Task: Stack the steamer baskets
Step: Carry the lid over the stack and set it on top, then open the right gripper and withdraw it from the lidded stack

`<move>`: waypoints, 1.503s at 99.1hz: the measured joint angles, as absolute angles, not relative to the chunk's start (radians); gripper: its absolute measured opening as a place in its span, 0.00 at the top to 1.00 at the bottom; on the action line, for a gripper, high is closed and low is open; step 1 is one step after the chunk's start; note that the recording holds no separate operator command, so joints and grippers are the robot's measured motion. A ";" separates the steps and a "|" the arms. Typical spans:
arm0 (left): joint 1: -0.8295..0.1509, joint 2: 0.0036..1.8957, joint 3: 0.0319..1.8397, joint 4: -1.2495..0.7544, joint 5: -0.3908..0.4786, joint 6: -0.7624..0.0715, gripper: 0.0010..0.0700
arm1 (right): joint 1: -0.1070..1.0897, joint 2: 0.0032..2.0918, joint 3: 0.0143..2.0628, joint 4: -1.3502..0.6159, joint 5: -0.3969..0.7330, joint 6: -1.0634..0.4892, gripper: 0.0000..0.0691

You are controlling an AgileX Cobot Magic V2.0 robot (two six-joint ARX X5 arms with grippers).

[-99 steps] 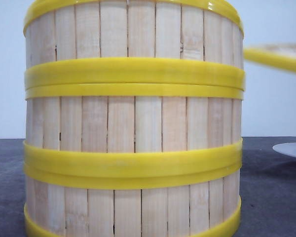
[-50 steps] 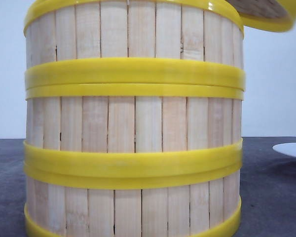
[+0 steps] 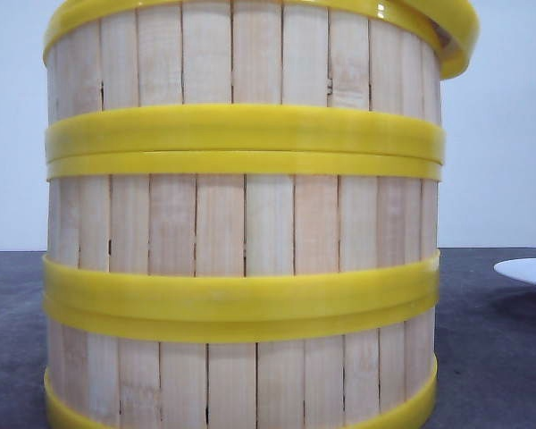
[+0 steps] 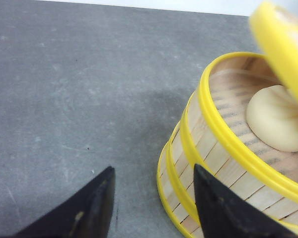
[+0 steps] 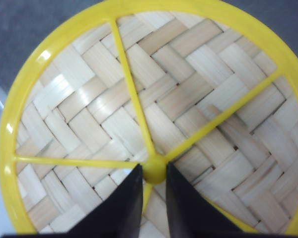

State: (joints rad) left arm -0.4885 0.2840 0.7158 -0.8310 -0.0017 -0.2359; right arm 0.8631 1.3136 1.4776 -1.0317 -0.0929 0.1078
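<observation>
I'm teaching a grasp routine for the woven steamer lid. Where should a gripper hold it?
By the central knob where the yellow spokes of the lid meet, coming straight down from above. It is the only raised part; the right gripper closes on it that way.

Grey table (image 3: 491, 357), white plate (image 3: 529, 271), bun (image 4: 278, 119)

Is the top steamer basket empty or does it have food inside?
Not empty: the top basket holds a pale bun on its floor.

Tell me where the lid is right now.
The lid hangs tilted over the stack's top right edge in the front view, its knob pinched by the right gripper.
</observation>
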 joint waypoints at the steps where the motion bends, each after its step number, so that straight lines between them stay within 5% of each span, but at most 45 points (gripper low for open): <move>1: -0.488 0.284 0.716 -0.831 -0.001 -0.236 0.58 | 0.865 1.316 1.478 -1.032 -0.091 0.107 0.93; 123: -0.488 0.284 0.716 -0.828 -0.002 -0.236 0.58 | 0.948 1.416 1.482 -0.943 -0.051 0.076 0.92; 128: -0.488 0.284 0.716 -0.828 -0.002 -0.236 0.58 | 0.948 1.416 1.482 -0.943 -0.051 0.075 0.89; 141: -0.488 0.284 0.716 -0.828 -0.002 -0.236 0.58 | 0.948 1.420 1.482 -0.940 -0.051 0.075 0.58; 149: -0.488 0.284 0.716 -0.828 -0.002 -0.236 0.58 | 0.948 1.421 1.483 -0.938 -0.051 0.075 0.51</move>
